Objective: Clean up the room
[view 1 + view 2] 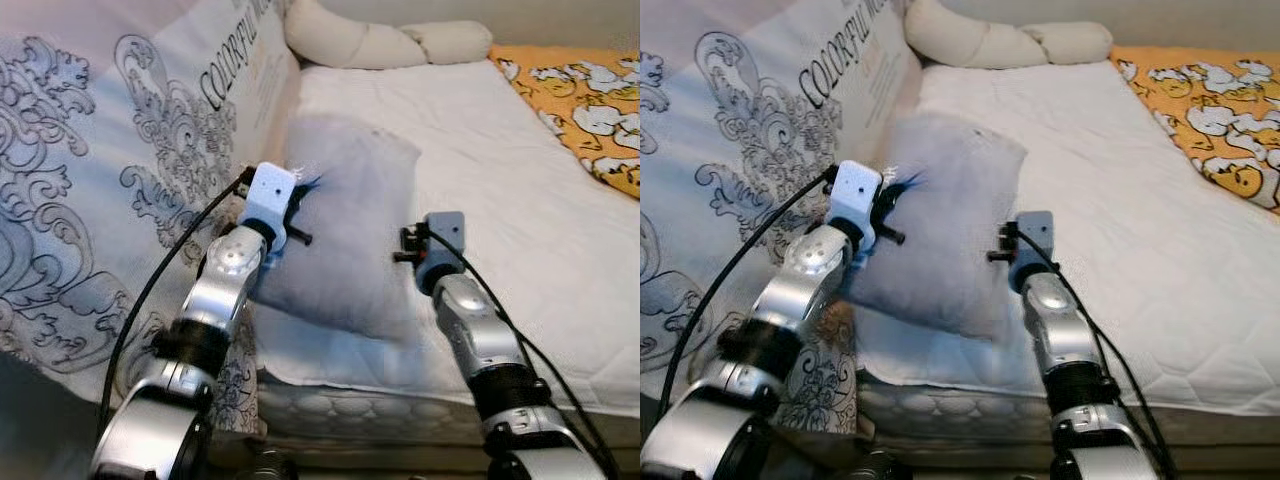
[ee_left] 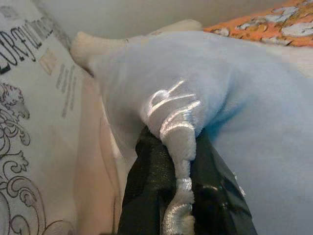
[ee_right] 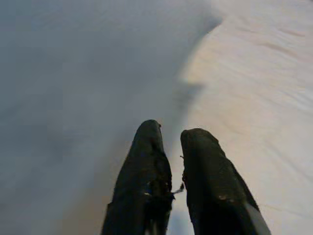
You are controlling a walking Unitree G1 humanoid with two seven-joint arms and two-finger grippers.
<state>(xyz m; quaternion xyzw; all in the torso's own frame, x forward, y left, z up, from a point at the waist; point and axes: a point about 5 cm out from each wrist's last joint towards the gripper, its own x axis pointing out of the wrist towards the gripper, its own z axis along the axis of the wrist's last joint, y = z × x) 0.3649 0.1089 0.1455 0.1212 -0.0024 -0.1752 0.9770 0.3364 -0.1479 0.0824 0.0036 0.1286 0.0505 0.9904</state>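
— White mattress (image 1: 480, 170) takes up most of the head view, running from the lower centre to the top edge. What else do we have around it?

— We have a big printed cushion (image 1: 110, 170) standing along the left of the frame, a cream bolster (image 1: 370, 42) across the top, and an orange patterned blanket (image 1: 590, 100) in the upper right corner.

— And the thing we're tidying?

— That's the pale blue pillow (image 1: 350, 230), centre frame. It stands tilted on the mattress near the lower edge, its long axis running up the picture, its upper corner leaning toward the printed cushion.

— Which gripper has it?

— Our left gripper (image 2: 178, 196) is on the pillow's left edge. In the left wrist view its fingers are pressed together on a bunched fold of the pillow's fabric, so we are pinching it there.

— And the other?

— Our right gripper (image 3: 168, 161) sits just right of the pillow. Its fingers are close together with a thin gap and nothing between them, pointing along the pillow's side where it meets the mattress.

— So what does the next move turn on?

— We'd judge the left arm leads, since the pillow lies between both arms and only the left holds it.
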